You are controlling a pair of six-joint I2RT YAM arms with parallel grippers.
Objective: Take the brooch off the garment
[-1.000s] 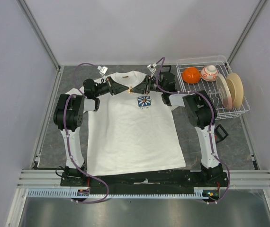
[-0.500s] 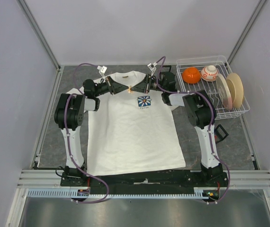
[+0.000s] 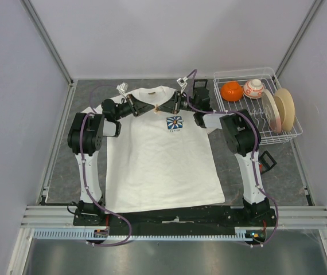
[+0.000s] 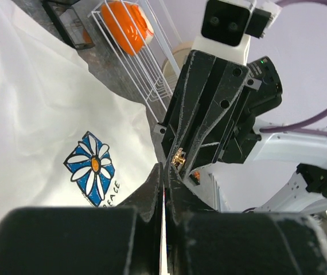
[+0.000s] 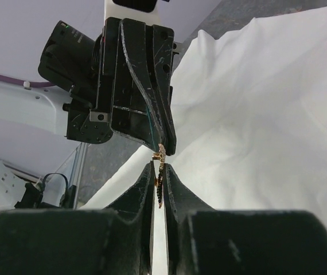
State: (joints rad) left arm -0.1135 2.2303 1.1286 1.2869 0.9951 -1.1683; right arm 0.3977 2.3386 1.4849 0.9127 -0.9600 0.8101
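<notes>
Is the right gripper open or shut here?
Shut. In its wrist view the right gripper pinches the gold brooch between nearly touching tips; the left gripper opposite pinches the brooch too.

Bright, even light falls from above; shadows around the shirt [image 3: 160,154] are soft and faint. In both wrist views the shirt's white nearly washes out. The near fingers [image 4: 146,206] below it blur, while the brooch [image 5: 160,156] is fairly sharp. Posts [image 3: 46,40] beyond the shirt lean outward.
</notes>
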